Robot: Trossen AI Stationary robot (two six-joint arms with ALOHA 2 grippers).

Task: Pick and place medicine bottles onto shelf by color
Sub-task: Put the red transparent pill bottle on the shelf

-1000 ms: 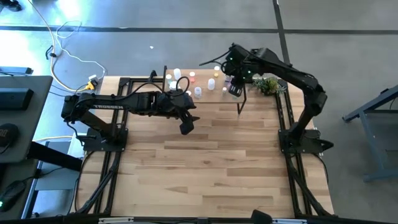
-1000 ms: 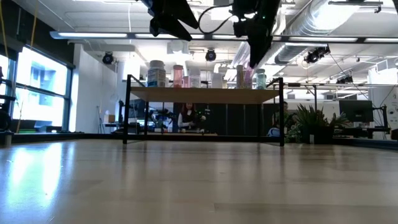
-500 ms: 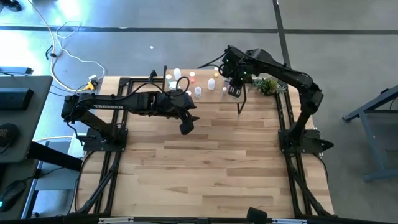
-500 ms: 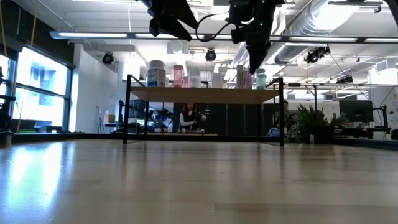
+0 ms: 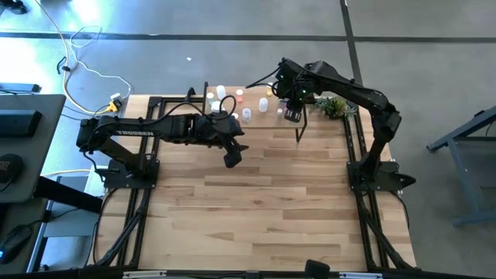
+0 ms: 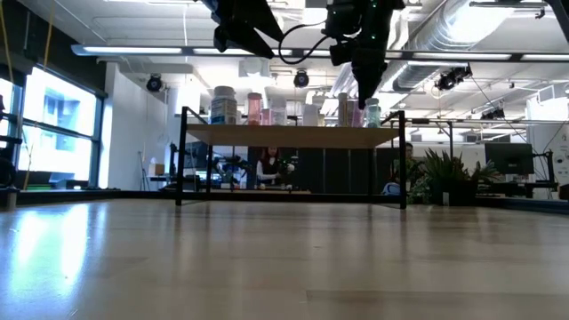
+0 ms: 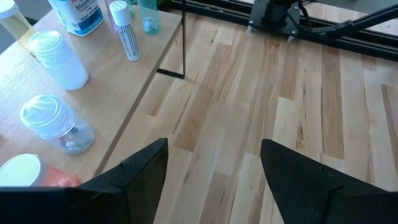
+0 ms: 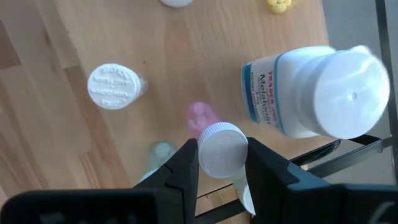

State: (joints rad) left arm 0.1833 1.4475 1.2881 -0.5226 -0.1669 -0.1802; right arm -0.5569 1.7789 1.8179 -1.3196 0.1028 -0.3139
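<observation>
Change, right arm: since the earlier frames the right gripper (image 5: 291,113) has sunk slightly over the shelf; in the low view it now hangs a little lower above the right end of the row of bottles.
Change, left arm: none visible; it holds the same pose, and the bottles on the shelf lie as before.
Table (image 5: 263,194): large light-wood top, bare in its near half; both arm bases sit at its left and right edges.
Shelf (image 5: 256,116): low light-wood board on thin black legs at the far middle of the table; in the low view its board (image 6: 293,135) stands raised above the tabletop.
Medicine bottles (image 5: 221,93): small white bottles scattered along the shelf, standing upright in a row in the low view (image 6: 225,105).
Plant sprig (image 5: 333,105): at the far right, just beside the shelf's right end.
Right gripper, jaws: nearly together, pinching a small white-capped bottle (image 8: 222,149) by its cap, held above the shelf's right part; a larger white-capped bottle (image 8: 311,93) stands just beside it.
Left gripper (image 5: 231,157): over bare table just near of the shelf's left part, well apart from the right gripper.
Left gripper, jaws: spread wide, holding nothing; its fingers (image 7: 143,174) frame only tabletop, with bottles on the shelf edge beside them.
</observation>
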